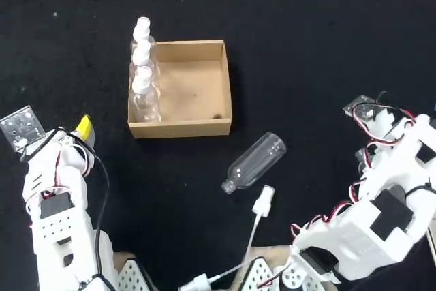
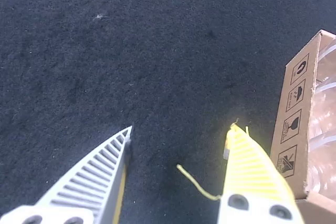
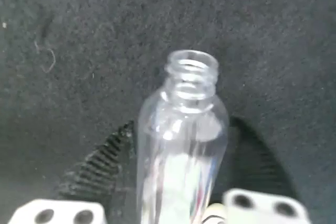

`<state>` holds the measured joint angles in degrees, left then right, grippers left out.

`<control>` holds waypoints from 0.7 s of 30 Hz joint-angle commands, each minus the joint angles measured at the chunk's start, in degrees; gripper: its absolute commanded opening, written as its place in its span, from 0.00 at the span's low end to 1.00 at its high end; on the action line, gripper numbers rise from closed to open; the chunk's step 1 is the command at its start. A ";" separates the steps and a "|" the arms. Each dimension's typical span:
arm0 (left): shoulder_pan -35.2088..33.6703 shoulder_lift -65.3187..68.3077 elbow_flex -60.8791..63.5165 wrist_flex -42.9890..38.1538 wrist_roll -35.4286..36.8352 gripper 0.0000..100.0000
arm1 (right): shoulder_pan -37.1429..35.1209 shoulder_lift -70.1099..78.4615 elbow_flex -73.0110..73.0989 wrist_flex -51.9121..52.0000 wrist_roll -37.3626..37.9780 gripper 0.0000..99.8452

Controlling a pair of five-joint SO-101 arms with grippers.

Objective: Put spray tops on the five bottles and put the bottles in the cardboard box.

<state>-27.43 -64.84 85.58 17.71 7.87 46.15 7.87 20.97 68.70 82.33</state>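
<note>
The right pincer (image 3: 181,125) is open around an uncapped bottle (image 3: 184,145); it should steady the neck while the open, empty left pincer (image 2: 181,128) fetches a spray top (image 1: 263,200).

The black surface (image 1: 306,66) is carrying a box (image 1: 180,128). A bottle (image 1: 255,161) is lying on its side near the box, a spray top (image 1: 263,201) is lying just beside the bottle's neck, and a second spray top (image 1: 197,282) is lying at the front edge.
</note>
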 commanded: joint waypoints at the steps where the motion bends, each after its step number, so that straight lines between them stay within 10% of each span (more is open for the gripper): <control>1: 0.04 -0.88 -0.92 -1.23 0.09 0.25 | -2.81 0.57 -0.04 -0.09 -3.87 0.31; 16: 0.04 -0.88 -0.92 -1.23 0.09 0.25 | -2.81 0.04 10.86 -14.77 -7.56 0.24; 21: 0.04 -0.88 -1.01 -1.23 0.09 0.25 | -2.81 -5.41 10.07 -12.04 -7.65 0.01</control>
<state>-27.43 -64.84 85.58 17.71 7.87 44.40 7.25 31.34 55.08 75.30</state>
